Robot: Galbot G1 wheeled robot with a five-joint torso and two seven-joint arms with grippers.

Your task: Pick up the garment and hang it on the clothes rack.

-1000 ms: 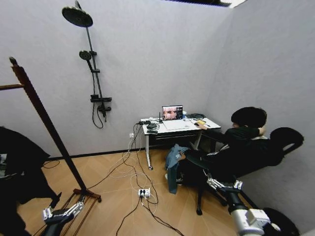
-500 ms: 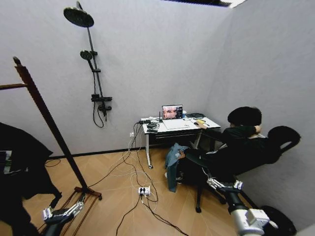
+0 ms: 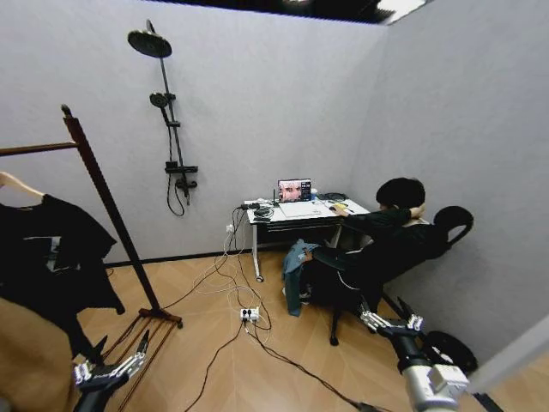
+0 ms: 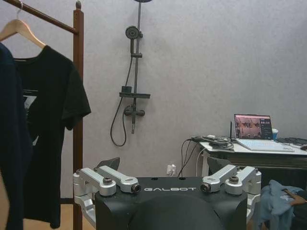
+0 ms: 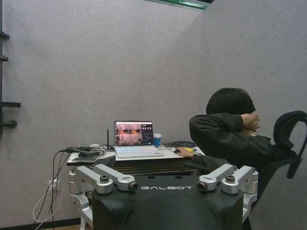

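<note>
My left gripper [image 3: 110, 371] sits low at the lower left of the head view, above the wood-plank floor [image 3: 257, 369], fingers spread apart and holding nothing; in the left wrist view the same gripper [image 4: 168, 184] shows its silver finger links splayed to either side of the black body. My right gripper [image 3: 391, 323] hangs low on the right side, fingers likewise parted and empty, and the right wrist view [image 5: 163, 184] confirms the spread links. The tall dark reddish-brown wooden clothes rack [image 3: 103, 210] stands at the left, one ball-topped post leaning across the head view, its horizontal rail running off the left edge and its slatted low shelf near the floor just beside my left gripper. On that rail a black T-shirt with a white chest graphic [image 3: 51, 253] hangs from a pale wooden hanger [image 3: 17, 183]. A tan cloth [image 3: 30, 352] fills the bottom left corner in front of it. In the left wrist view a long dark plain garment [image 4: 12, 143] hangs at the picture's edge, partly in front of the T-shirt; I cannot tell what it hangs from. A black shower fixture [image 3: 167, 120] is mounted on the grey wall. A white desk with an open laptop [image 3: 294, 190] stands against the back wall.
</note>
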